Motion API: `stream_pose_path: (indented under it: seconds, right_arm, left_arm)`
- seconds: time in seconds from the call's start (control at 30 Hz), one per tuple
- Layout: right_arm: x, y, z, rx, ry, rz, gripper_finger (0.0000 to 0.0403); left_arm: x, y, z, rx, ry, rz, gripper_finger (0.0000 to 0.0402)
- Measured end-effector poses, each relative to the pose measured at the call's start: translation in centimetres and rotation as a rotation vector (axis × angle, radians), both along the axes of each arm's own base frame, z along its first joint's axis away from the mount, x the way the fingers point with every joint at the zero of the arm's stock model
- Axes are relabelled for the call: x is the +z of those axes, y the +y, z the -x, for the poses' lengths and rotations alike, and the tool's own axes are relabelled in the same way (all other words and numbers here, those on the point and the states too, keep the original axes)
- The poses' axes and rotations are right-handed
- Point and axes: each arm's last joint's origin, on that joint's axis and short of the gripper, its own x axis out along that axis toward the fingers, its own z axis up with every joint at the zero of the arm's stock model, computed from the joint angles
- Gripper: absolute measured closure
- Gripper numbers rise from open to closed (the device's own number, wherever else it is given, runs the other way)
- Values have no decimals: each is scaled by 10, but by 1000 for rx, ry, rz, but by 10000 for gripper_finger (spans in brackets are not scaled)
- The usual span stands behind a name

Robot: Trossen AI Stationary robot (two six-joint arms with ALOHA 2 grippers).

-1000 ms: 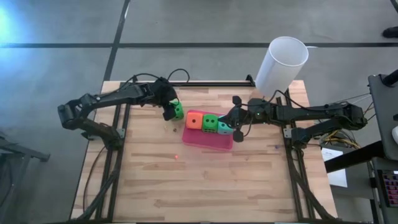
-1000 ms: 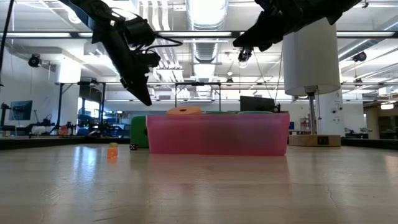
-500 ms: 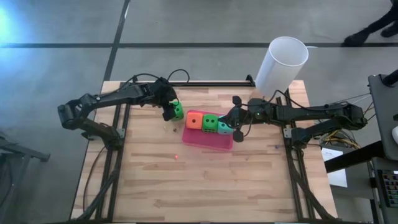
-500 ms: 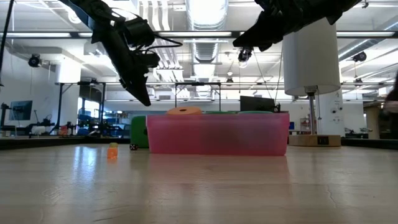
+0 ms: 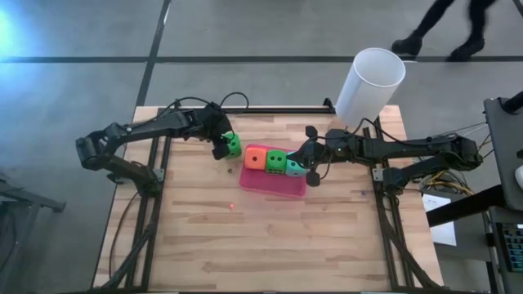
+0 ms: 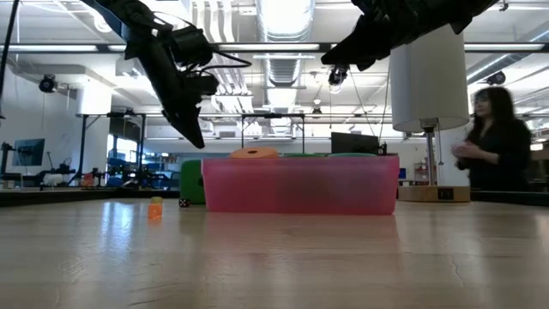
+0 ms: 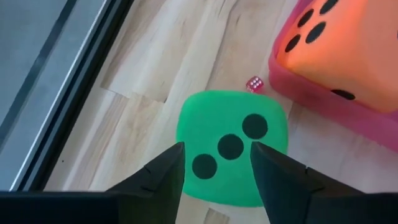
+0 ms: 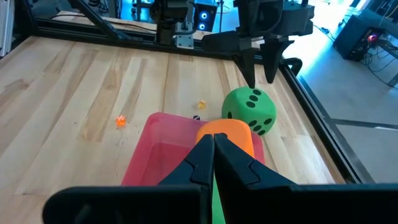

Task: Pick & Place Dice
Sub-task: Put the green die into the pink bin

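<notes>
Three dice sit in a row in the pink bin (image 5: 274, 184): the orange die (image 5: 256, 158), a green die (image 5: 276, 162) next to it, and the teal die (image 5: 294, 168) at the end. That part looks done. One more green die (image 5: 234, 145) is left. It sits on the counter (image 5: 270, 245) just beside the pink bin, on the orange die's side.

The left gripper (image 5: 220, 147) hangs just above this last green die. Its jaws are apart, both above the die, and not squeezing it. The right gripper (image 5: 309, 169) waits over the teal end of the bin with its jaws pressed together, holding nothing.

The tall white cylinder (image 5: 369, 84) stands behind the bin. I cannot see what is inside it.
</notes>
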Motion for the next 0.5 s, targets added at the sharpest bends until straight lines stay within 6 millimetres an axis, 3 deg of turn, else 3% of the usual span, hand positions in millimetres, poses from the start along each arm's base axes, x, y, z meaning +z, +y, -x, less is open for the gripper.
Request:
stream_pose_path:
  seconds: [0.2,0.5]
  right_arm:
    - [0,0,0,0,0,0,394]
    - [0,0,0,0,-3,1,394]
  left_arm:
    - [12,-2,-7,-61,-12,-29,168]
    - [8,6,-25,-34,92,12,19]
